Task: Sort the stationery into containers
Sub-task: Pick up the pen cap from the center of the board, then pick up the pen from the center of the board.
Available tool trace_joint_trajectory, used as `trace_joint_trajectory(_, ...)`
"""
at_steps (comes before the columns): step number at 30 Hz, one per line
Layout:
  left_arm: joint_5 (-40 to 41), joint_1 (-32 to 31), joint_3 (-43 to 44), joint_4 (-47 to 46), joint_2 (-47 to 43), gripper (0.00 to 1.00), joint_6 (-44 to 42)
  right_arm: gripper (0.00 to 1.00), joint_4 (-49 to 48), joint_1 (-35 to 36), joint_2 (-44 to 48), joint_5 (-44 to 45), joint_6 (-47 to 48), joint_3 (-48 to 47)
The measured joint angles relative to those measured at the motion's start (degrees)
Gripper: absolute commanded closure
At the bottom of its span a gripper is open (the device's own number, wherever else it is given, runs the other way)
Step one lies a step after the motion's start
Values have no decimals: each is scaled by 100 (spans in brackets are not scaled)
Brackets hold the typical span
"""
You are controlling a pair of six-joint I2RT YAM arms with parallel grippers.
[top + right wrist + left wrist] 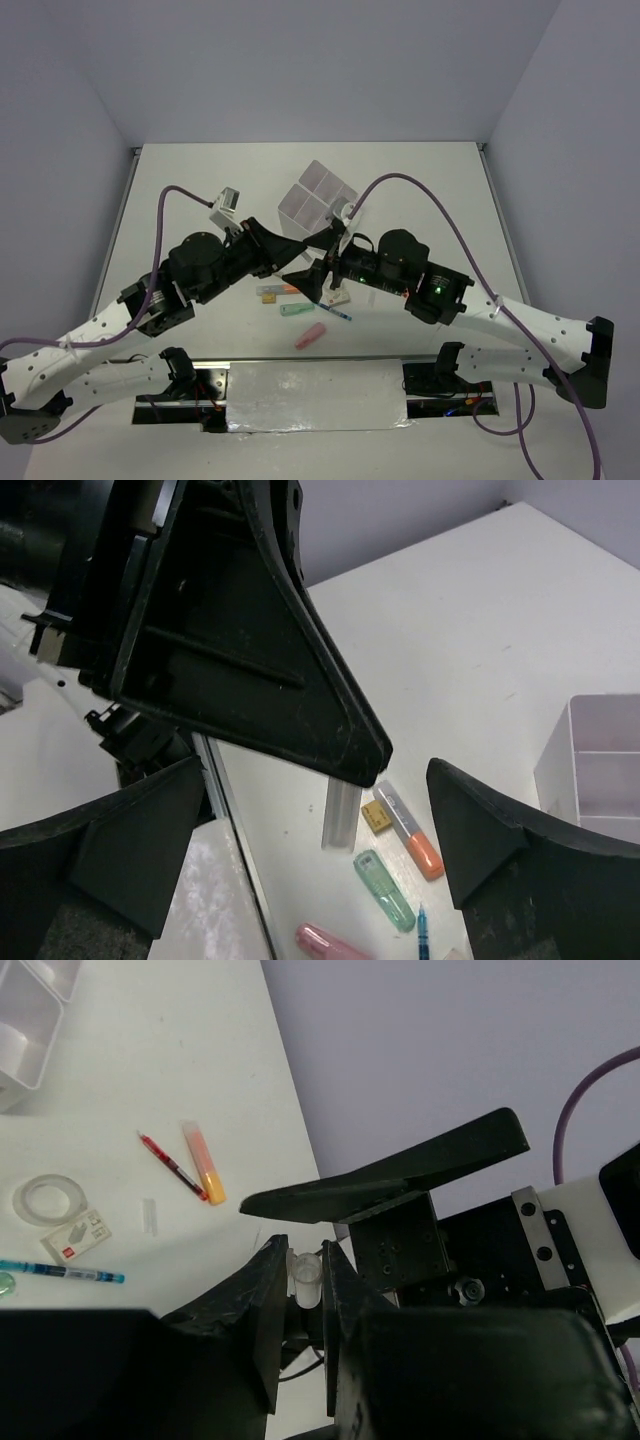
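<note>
My left gripper [306,1265] is shut on a short clear stick [305,1280], held above the table just in front of the translucent white container [315,198]. The same clear stick [342,815] hangs below the left gripper's finger in the right wrist view. My right gripper [318,795] is open, its fingers [490,825] spread wide on either side of the stick without touching it. On the table below lie an orange marker [412,832], a green marker [385,890], a pink marker [310,335], a blue pen [62,1272] and a red pen [172,1165].
A clear tape roll [45,1198] and a white eraser [76,1240] lie near the blue pen. A small brown eraser [376,815] sits beside the orange marker. Both arms crowd the middle of the table [420,180]; a metal strip [315,395] runs along its near edge.
</note>
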State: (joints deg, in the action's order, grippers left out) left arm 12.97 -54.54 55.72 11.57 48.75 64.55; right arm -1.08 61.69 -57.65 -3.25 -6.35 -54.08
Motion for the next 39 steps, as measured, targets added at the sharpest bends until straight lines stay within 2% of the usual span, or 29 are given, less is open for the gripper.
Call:
trace_joint_trajectory(6,522,-9,15,326,-103,100,-238,0,-2,-245,339,-315,-61,177)
trace_joint_trajectory(11,1307,20,273,973,-107,100,-649,0,319,-570,946,-328,-120,577)
trace_joint_trajectory(14,1801,219,356,1397,-203,100,-935,3,807,-999,1099,-136,-238,758)
trace_joint_trajectory(17,2013,688,356,1858,-339,100,-1211,6,1338,-1403,675,144,-271,645)
trace_joint_trajectory(22,1753,1829,317,2367,-356,100,-1790,13,1965,-1532,-640,538,24,570)
trace_joint_trajectory(26,1360,2522,-52,2441,-323,100,-2210,20,2199,-1434,-999,295,256,726)
trace_joint_trajectory(33,717,2592,-1014,2312,-280,100,-2684,34,2149,-870,-1904,216,420,719)
trace_joint_trajectory(39,577,2592,-997,2264,-407,100,-2892,36,2164,-752,-2194,197,428,719)
